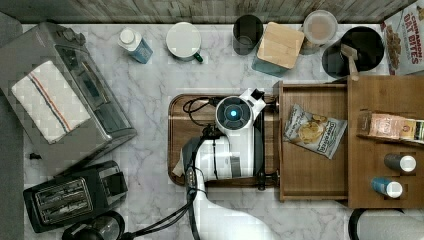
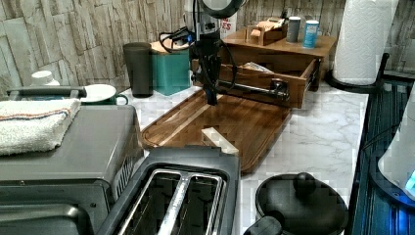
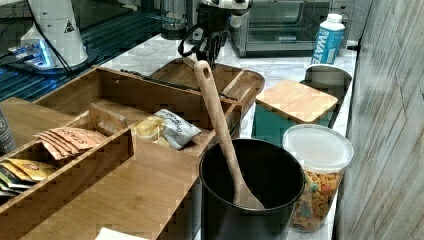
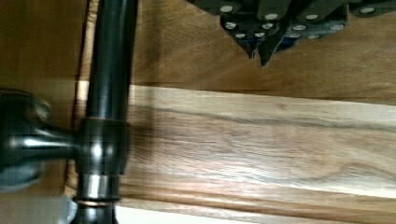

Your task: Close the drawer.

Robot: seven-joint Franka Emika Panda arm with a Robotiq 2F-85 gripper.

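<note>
Drawer: shallow brown wooden box, pulled well out of its cabinet toward the top view's left, front face overhanging the dark wooden tray on the marble bench. Contents: one snack bag. Status: open; closing not yet done.

Handle: long black bar on two posts across the drawer front, seen close in the wrist view, free of any grip.

End effector: fingertips brought together to a narrow point, holding nothing; it hangs over the tray just beside the handle, on the side away from the cabinet. In the left view it reaches down to about bar height.

Handling note: we judge the step to be a push, not a grasp. We would keep the fingers pinched, set them flat against the bar or the front face near its middle, and drive straight along the drawer's travel toward the cabinet. An off-centre push near a post could skew the box and bind it. We would stay low enough not to slide over the bar, yet clear of the tray.
</note>
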